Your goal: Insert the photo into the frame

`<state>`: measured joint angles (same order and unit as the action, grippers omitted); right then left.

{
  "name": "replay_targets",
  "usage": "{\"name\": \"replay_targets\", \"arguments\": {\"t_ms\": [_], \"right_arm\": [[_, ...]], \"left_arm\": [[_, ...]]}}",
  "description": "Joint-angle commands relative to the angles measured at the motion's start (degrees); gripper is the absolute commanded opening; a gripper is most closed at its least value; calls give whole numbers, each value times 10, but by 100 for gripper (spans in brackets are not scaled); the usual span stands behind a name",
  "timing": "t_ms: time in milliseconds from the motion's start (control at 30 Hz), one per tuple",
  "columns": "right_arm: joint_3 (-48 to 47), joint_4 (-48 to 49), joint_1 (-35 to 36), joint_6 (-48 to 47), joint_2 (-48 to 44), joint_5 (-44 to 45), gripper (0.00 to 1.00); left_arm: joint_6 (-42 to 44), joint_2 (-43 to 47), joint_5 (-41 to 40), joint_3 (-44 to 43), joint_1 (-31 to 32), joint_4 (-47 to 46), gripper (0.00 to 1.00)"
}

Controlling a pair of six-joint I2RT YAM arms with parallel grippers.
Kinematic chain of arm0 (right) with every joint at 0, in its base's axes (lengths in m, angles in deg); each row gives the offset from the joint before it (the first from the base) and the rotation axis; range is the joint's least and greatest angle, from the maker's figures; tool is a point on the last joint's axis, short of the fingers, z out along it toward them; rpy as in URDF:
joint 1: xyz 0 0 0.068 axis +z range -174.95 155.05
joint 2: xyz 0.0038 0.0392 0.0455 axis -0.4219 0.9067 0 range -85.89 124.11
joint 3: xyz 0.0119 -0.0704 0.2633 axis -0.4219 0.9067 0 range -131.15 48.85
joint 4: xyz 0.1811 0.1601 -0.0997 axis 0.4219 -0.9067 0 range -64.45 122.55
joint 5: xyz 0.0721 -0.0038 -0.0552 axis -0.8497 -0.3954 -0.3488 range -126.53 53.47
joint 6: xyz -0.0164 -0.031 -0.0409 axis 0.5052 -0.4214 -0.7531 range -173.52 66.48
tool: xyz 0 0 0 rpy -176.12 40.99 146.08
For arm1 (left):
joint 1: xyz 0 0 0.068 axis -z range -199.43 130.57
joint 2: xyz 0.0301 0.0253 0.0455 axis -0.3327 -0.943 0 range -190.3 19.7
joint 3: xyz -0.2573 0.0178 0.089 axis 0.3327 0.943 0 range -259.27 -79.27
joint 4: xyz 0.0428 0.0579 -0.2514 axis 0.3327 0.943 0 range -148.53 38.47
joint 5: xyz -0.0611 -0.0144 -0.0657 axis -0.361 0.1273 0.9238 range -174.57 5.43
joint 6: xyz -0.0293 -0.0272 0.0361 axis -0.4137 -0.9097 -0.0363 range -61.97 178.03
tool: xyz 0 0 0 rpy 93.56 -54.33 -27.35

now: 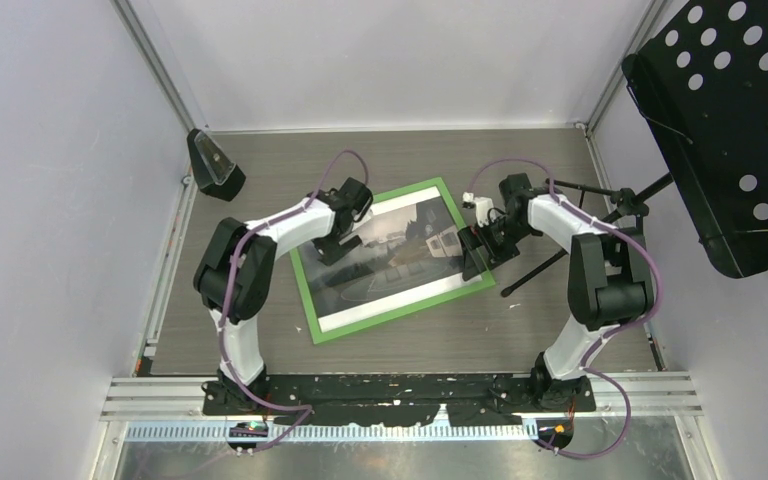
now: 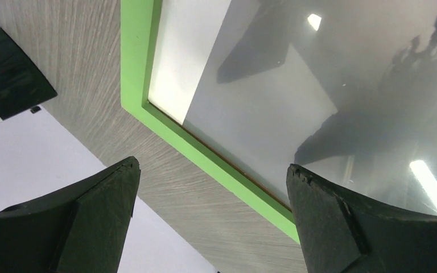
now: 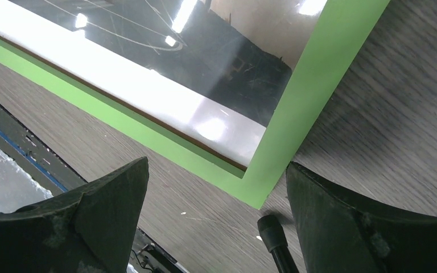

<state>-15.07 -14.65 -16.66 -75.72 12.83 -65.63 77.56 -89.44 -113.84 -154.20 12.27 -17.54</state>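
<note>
The frame (image 1: pixel 405 312) lies flat on the table with its bright green face up, turned at an angle. The photo (image 1: pixel 400 255), grey and misty with white bands, sits inside it under a glossy surface. My left gripper (image 1: pixel 335 245) hovers open over the frame's left side; in the left wrist view its jaws (image 2: pixel 212 166) straddle the green edge (image 2: pixel 134 68) and the photo (image 2: pixel 296 74). My right gripper (image 1: pixel 475 255) hovers open over the frame's right corner; in the right wrist view (image 3: pixel 217 163) the corner (image 3: pixel 313 74) and the photo (image 3: pixel 205 57) show.
A black perforated music stand (image 1: pixel 730 120) looms at the right; its thin leg (image 1: pixel 540 270) lies on the table beside the frame's right corner, with its tip (image 3: pixel 273 233) between my right fingers. A black wedge-shaped object (image 1: pixel 215 165) stands at the back left. Walls enclose the table.
</note>
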Motion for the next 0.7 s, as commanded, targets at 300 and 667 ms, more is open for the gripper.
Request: {"name": "replay_targets", "arguments": {"t_ms": [300,667], "right_arm": [[-23,18,4,20,-43,0,96],[-55,39,3,38,-19,-6,96]], "left_arm": [[-76,132,126,17,-80,75,100],[-190,101,456,42,-253,107,100]]}}
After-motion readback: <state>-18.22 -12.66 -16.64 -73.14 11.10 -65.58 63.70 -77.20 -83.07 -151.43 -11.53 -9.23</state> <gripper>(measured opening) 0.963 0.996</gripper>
